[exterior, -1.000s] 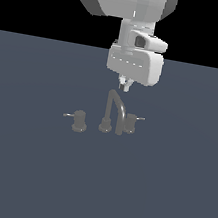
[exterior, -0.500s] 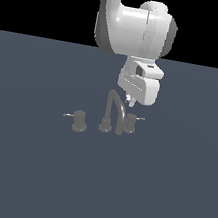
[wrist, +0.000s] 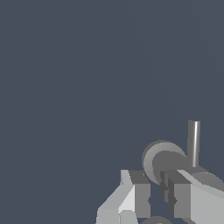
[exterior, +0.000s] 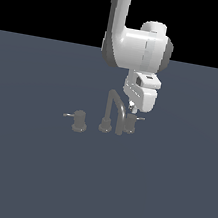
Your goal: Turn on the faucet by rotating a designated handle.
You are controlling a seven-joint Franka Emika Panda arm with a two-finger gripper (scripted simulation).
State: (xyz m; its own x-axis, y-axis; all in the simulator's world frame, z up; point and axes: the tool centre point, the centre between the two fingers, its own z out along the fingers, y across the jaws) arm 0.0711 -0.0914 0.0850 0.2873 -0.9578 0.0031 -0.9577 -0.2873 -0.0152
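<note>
The faucet's arched spout (exterior: 114, 111) stands on a round base, with a stubby knob on each side. The designated handle (exterior: 130, 125) is the knob on the exterior view's right, and its thin pale lever (exterior: 139, 119) points right. My gripper (exterior: 131, 106) hangs just above that knob and beside the spout's arch, fingers apart and holding nothing. In the wrist view the right finger overlaps the round knob top (wrist: 161, 158), and the lever (wrist: 193, 142) sticks out past it. The gripper (wrist: 156, 194) touches nothing that I can see.
The lookalike knob (exterior: 80, 121), with a flared base and a left-pointing lever, stands at the exterior view's left of the spout. Everything sits on a flat dark grey-blue floor (exterior: 157, 190). The white arm (exterior: 141, 51) rises above the faucet.
The arm has swung toward the exterior view's right and lowered. The gripper went from above the spout's arch to just over the right-hand knob. The faucet parts have not moved.
</note>
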